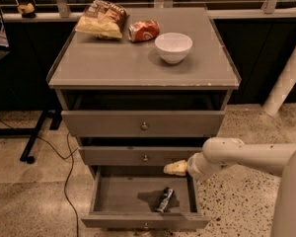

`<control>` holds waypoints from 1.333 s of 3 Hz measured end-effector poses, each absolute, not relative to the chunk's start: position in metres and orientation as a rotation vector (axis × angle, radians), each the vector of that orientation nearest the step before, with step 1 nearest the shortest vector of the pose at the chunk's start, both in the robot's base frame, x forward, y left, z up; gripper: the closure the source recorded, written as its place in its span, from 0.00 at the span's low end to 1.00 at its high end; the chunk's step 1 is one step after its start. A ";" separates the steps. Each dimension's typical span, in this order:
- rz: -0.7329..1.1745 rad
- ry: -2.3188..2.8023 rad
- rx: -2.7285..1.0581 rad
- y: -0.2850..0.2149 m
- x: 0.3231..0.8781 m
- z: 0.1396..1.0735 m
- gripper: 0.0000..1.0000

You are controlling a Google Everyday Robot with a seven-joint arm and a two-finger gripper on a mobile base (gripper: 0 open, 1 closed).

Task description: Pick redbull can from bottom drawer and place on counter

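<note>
The flat grey-taupe counter (113, 65) looks matt and smooth. The round white bowl (173, 47) on it shines like glazed ceramic. The slim silver-and-blue metal redbull can (164, 200) glints faintly in the dull grey bottom drawer (123, 196). The cream gripper (169, 169), lower centre-right of the frame above that drawer, looks like smooth matt plastic.

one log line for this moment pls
gripper: over open bottom drawer | redbull can: lying in drawer, ungrasped | counter: redbull not there yet
</note>
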State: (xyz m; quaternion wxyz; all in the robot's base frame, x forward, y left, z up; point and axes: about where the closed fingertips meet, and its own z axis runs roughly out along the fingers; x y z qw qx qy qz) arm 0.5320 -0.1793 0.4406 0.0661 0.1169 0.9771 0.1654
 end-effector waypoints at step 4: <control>0.535 3.022 0.588 -0.182 0.532 0.354 0.00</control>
